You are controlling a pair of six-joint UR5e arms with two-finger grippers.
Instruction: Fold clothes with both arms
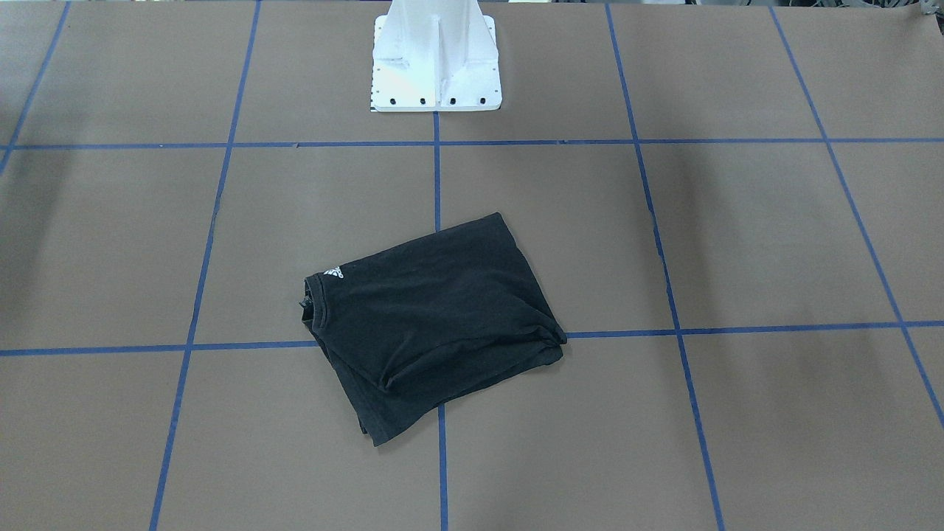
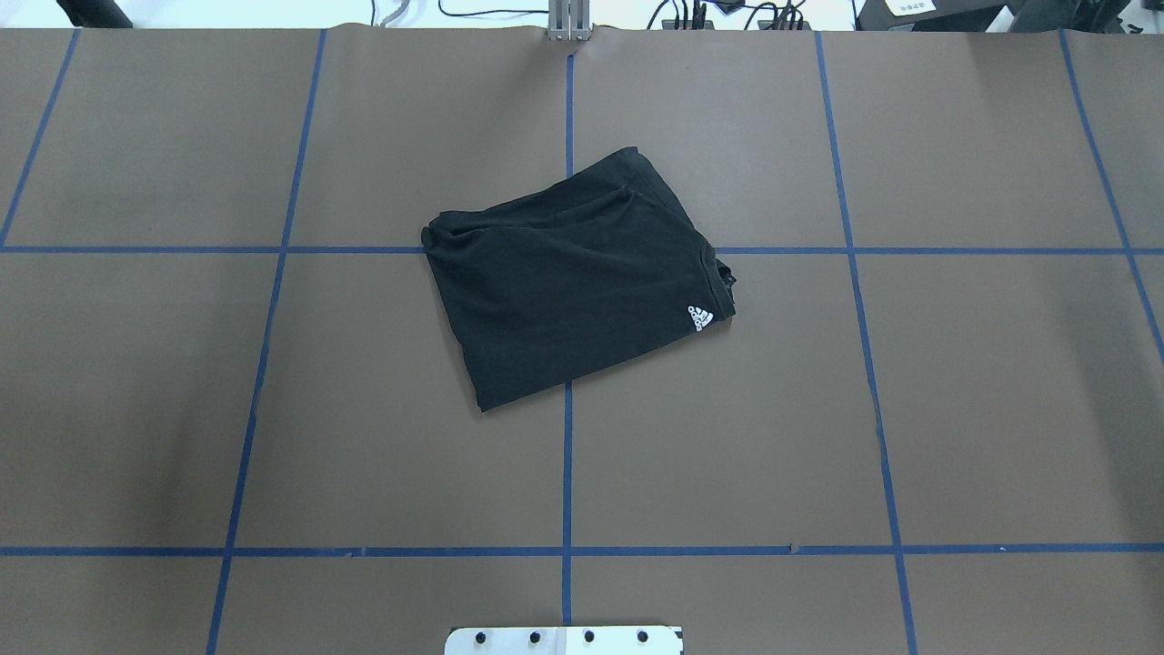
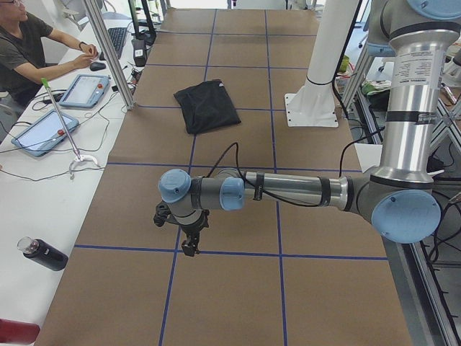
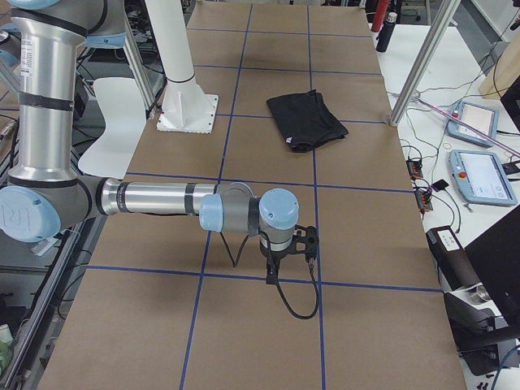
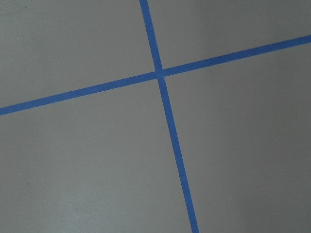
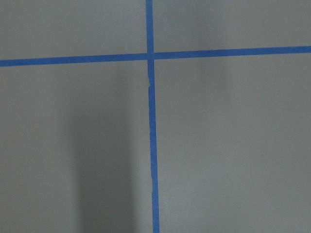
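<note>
One rumpled black cloth T-shirt, roughly rectangular

1. My left arm has its upper tube upright, bends at the elbow, and runs its forearm out level.
2. Its wrist turns down, so the left gripper points straight down. I cannot tell whether its fingers are apart or together.
3. My right arm mirrors that: upright tube, bent elbow, level forearm.
4. The right gripper also points down, and I cannot tell its finger spacing either.
</note>
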